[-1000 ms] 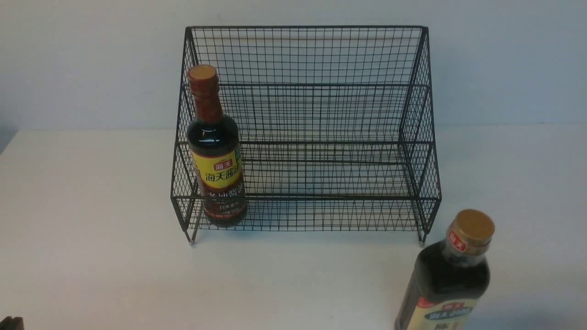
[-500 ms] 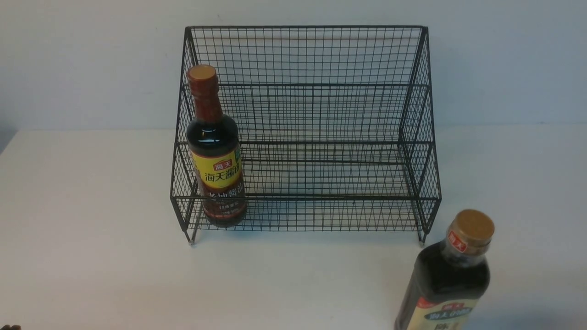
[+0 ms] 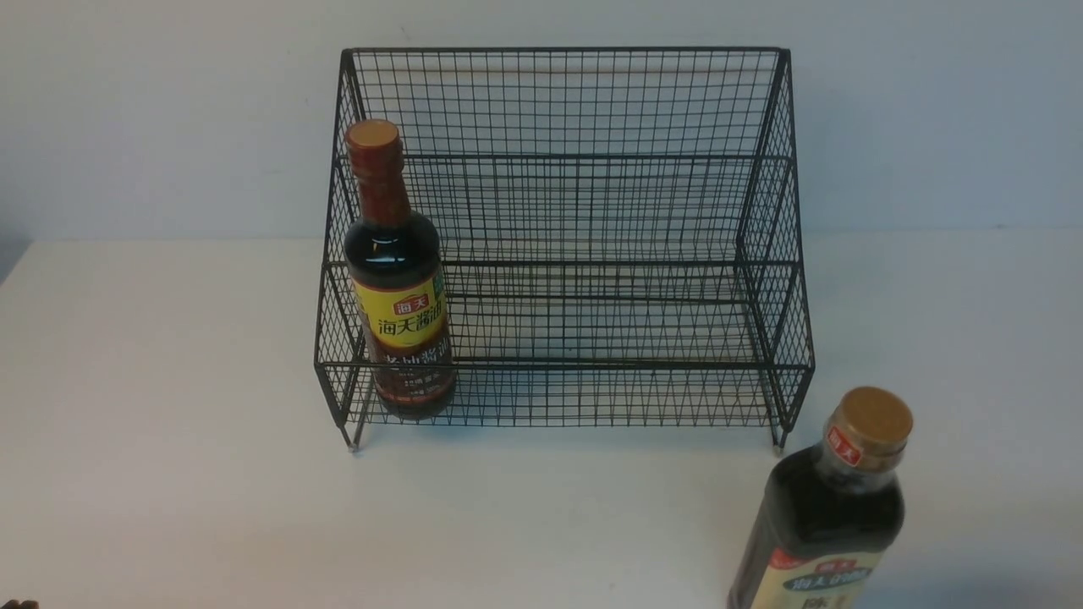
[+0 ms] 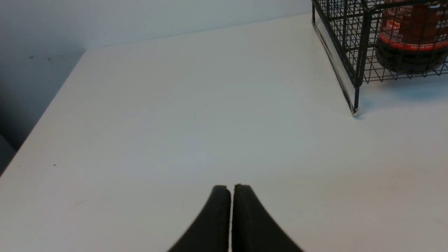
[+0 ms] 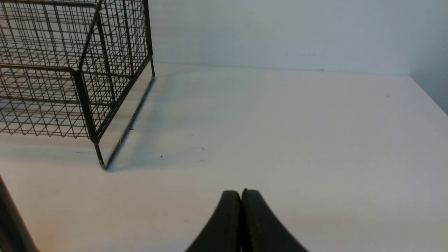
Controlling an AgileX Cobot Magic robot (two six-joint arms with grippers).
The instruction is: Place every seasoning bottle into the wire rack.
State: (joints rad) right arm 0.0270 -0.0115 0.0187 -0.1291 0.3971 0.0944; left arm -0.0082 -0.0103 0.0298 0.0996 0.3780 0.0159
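The black wire rack (image 3: 592, 110) stands at the back middle of the white table. The long-necked seasoning bottle (image 3: 396, 279) with the yellow-red label stands upright in the rack's lower tier at its left end; its base (image 4: 409, 52) shows in the left wrist view. The broader seasoning bottle (image 3: 833, 516) with the tan cap stands on the table in front of the rack's right foot. My left gripper (image 4: 231, 187) is shut and empty over bare table left of the rack (image 4: 360, 52). My right gripper (image 5: 240, 191) is shut and empty, right of the rack (image 5: 87, 87).
The white table (image 3: 169, 381) ends at a grey wall behind the rack. Its left edge (image 4: 42, 115) and right edge (image 5: 430, 98) show in the wrist views. A dark sliver (image 5: 10, 224) rises at the border of the right wrist view.
A dark piece of the left arm at the front view's bottom left corner has slid almost out of the picture. The bottles and the rack have not moved.
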